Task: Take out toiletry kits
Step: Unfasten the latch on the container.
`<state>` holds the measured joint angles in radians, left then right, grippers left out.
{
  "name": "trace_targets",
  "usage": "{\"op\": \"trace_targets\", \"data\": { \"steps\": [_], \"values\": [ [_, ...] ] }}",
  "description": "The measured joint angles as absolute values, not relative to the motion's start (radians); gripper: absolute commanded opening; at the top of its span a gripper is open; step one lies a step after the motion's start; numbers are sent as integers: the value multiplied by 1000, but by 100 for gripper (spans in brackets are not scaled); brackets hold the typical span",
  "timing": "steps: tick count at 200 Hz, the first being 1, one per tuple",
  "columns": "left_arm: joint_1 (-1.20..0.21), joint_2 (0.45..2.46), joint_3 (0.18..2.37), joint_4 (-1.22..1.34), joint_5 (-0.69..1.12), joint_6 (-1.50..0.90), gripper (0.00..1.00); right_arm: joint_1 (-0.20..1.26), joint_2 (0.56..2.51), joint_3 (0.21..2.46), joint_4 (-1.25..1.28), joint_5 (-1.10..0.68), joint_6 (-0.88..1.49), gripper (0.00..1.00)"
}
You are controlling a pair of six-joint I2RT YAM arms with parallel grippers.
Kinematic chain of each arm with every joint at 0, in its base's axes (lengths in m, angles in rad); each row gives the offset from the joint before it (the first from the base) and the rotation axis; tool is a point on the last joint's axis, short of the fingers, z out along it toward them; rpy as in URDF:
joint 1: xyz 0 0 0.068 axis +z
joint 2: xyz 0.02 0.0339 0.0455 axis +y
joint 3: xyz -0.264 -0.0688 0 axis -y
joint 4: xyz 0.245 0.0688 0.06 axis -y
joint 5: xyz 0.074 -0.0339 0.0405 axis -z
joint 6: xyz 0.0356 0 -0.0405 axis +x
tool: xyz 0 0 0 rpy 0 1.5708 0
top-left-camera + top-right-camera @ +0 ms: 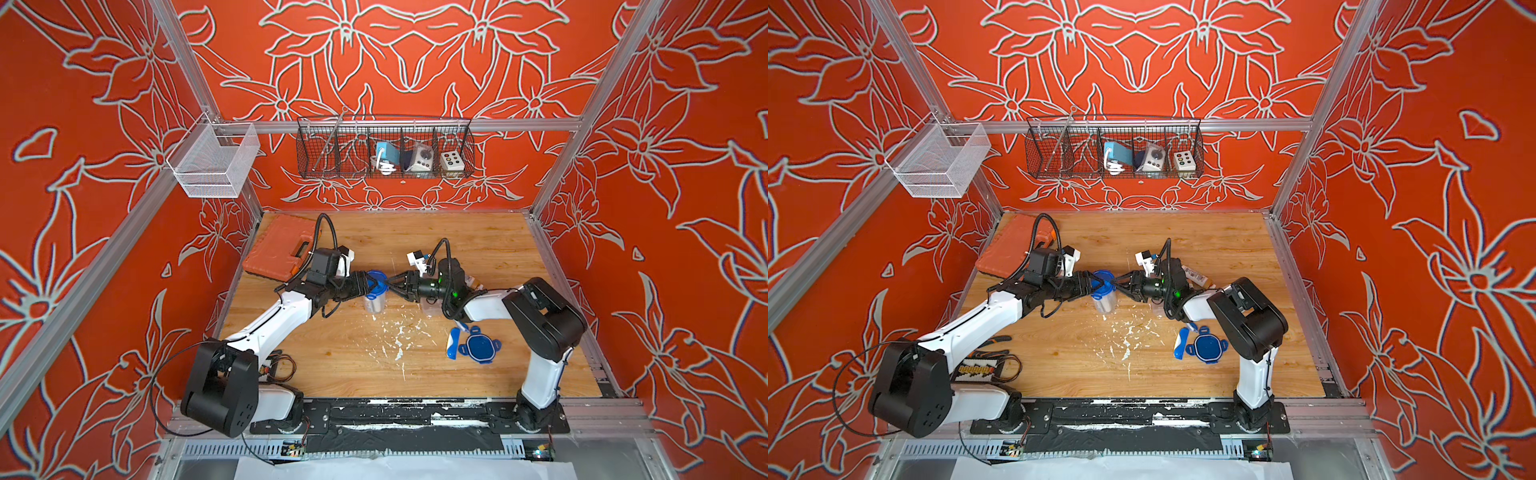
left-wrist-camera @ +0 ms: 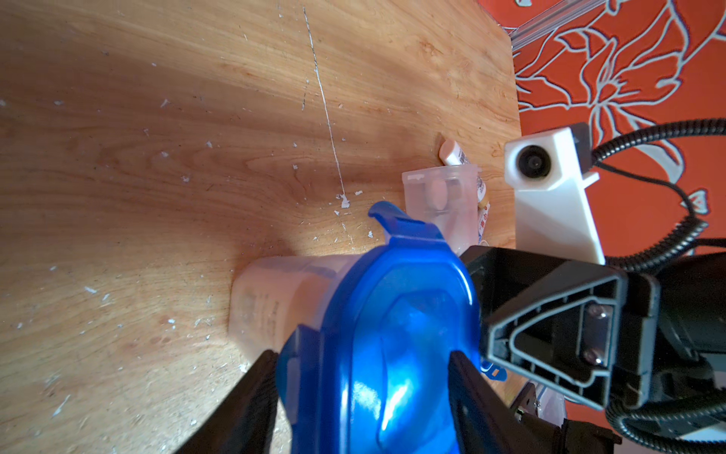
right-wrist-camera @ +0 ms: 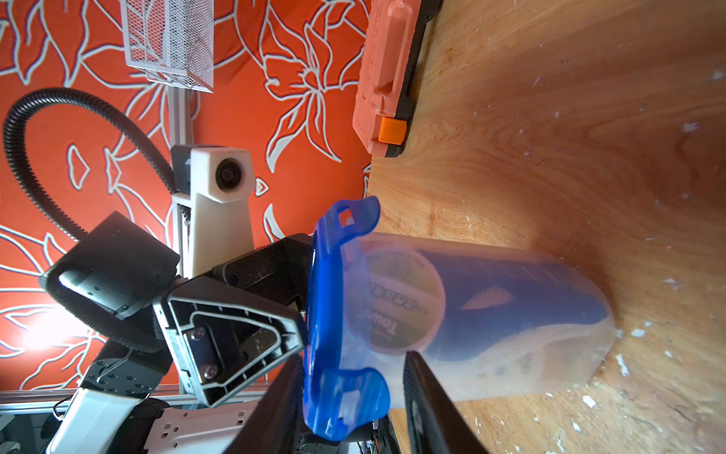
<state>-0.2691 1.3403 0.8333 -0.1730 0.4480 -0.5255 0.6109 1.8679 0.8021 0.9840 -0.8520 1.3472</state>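
left arm (image 1: 220,386): nearest the lens; its black shoulder covers the front-left corner of the surface (image 1: 353,374).
orange case (image 1: 278,249): far left, flat, partly behind the left wrist.
left fingers (image 2: 251,401): closed across the blue lid (image 2: 385,334), one on each side.
closed jar (image 1: 375,301): upright mid-surface; its frosted wall blurs the contents.
kit inside: green-topped tin (image 3: 396,302) on edge just under the lid, print partly readable; blue-white toothbrush case (image 3: 510,302) beside it, long axis running lid to base.
right fingers (image 3: 428,405): apart, straddling one lid tab (image 3: 345,397), the jar-side finger clear of it; holding nothing.
open jar (image 2: 440,196): behind the right wrist; something pale inside, hard to make out.
white tube (image 2: 451,153): lying flat beyond it, mostly hidden.
loose lid (image 1: 482,345): flat, front right; second toothbrush case (image 1: 453,343) just beside it, long axis front to back.
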Motion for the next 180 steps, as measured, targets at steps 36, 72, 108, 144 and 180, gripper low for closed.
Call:
{"op": "trace_targets", "data": {
  "steps": [36,72,108,144,180],
  "values": [
    [-269,1335,820,-152,444,-542,61,612,1893,783,1072,-856,1403,41],
    [-270,1332,813,-137,427,-548,59,614,1911,776,1145,-858,1459,34],
    [-270,1326,794,-103,398,-567,56,613,1916,752,1190,-855,1491,27],
    [-282,1312,772,-63,345,-587,53,610,1916,730,1234,-855,1521,24],
    [-292,1306,750,-20,308,-603,52,604,1912,725,1234,-871,1522,32]
  ]
}}
